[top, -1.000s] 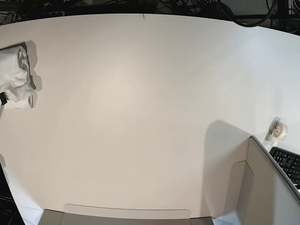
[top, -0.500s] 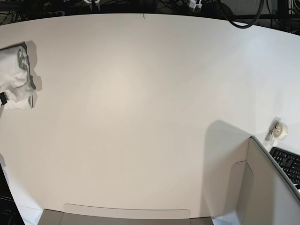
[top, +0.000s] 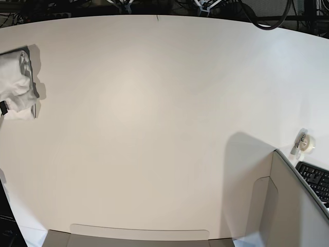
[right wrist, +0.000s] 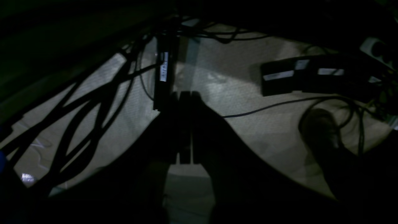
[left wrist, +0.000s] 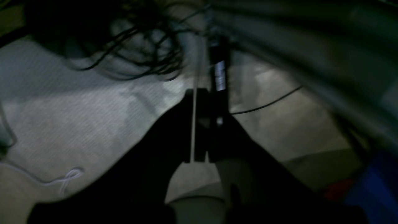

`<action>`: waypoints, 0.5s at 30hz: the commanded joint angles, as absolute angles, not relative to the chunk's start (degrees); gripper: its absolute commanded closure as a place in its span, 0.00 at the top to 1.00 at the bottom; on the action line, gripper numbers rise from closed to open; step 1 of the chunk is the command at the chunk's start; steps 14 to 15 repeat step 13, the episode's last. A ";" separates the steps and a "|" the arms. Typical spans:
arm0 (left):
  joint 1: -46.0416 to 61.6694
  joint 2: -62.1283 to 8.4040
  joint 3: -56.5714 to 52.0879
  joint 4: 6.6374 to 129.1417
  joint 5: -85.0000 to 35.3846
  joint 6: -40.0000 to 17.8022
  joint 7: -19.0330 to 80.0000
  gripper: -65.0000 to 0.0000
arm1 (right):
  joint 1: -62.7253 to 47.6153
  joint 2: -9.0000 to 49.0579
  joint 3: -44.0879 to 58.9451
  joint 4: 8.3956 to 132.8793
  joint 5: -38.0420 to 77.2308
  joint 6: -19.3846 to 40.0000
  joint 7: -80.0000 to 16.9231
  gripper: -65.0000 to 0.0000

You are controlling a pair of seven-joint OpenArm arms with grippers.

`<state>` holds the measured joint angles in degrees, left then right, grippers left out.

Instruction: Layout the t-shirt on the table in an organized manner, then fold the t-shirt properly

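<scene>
Base view: the t-shirt [top: 16, 85] lies as a crumpled white heap at the left edge of the smooth matte table [top: 154, 128]. Both dark, wedge-shaped grippers, left gripper [left wrist: 199, 124] and right gripper [right wrist: 185, 124], hang over cable-strewn floor, jaws pressed together, empty.

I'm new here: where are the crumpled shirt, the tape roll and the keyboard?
t-shirt [top: 15, 85], base view, middle of the white bundle.
tape roll [top: 306, 143], base view, its side.
keyboard [top: 315, 180], base view, the keys.

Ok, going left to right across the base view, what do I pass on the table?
White cloth bundle at the left edge → bare table → small tape roll → grey partition → keyboard.
</scene>
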<state>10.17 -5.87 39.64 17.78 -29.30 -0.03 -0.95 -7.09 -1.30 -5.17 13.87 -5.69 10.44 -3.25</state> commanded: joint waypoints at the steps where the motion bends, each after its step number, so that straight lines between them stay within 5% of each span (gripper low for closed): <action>1: 10.59 -6.20 39.52 17.89 -29.58 -0.75 -1.54 0.00 | -7.16 -2.33 -5.14 14.02 -5.32 11.56 -2.95 0.00; 6: 10.59 -6.20 39.43 17.89 -29.67 -0.66 -3.12 0.00 | -5.58 -2.77 -4.97 13.85 -5.32 21.93 -3.38 0.00; 15: 9.27 -6.20 39.43 17.89 -29.76 -0.66 -2.86 0.00 | -4.79 -2.77 -4.97 13.85 -5.23 22.46 -2.95 0.00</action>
